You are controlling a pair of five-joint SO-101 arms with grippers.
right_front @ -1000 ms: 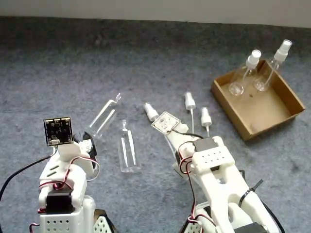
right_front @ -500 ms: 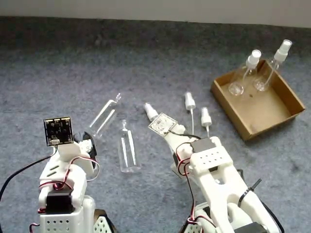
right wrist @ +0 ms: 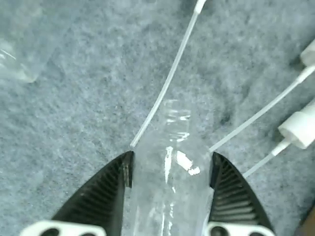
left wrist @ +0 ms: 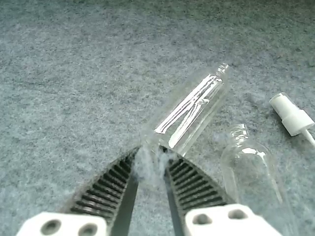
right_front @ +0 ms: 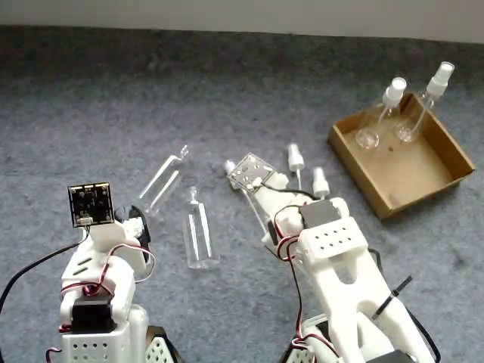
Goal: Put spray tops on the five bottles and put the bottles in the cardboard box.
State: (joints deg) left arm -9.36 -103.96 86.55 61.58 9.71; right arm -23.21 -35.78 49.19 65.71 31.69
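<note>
- A coarse grey carpet (right_front: 91, 113) covers the whole work surface; a pale wall strip (right_front: 227, 15) runs along its far edge
- The right gripper (right wrist: 171, 157) has its jaws clamped on the sides of a clear open-necked bottle (right wrist: 170, 189), with the neck pointing out past the fingertips; whether the bottle rests on the carpet cannot be told
- Three loose spray tops lie on the carpet around that bottle, two of them (right_front: 295, 157) (right_front: 321, 181) between it and the cardboard box (right_front: 416, 166), with their thin tubes trailing toward the arm
- The box sits on the carpet off to the right arm's side; two capped bottles (right_front: 378, 113) (right_front: 423, 106) lean in its far corner
- The left gripper (left wrist: 150, 160) holds nothing, its jaws narrowly apart just at the base of a topless bottle (left wrist: 189, 110) lying on its side
- A second topless bottle (left wrist: 251, 172) lies near it on the carpet, between the two arms, with the third spray top (left wrist: 293, 115) beyond its neck
</note>
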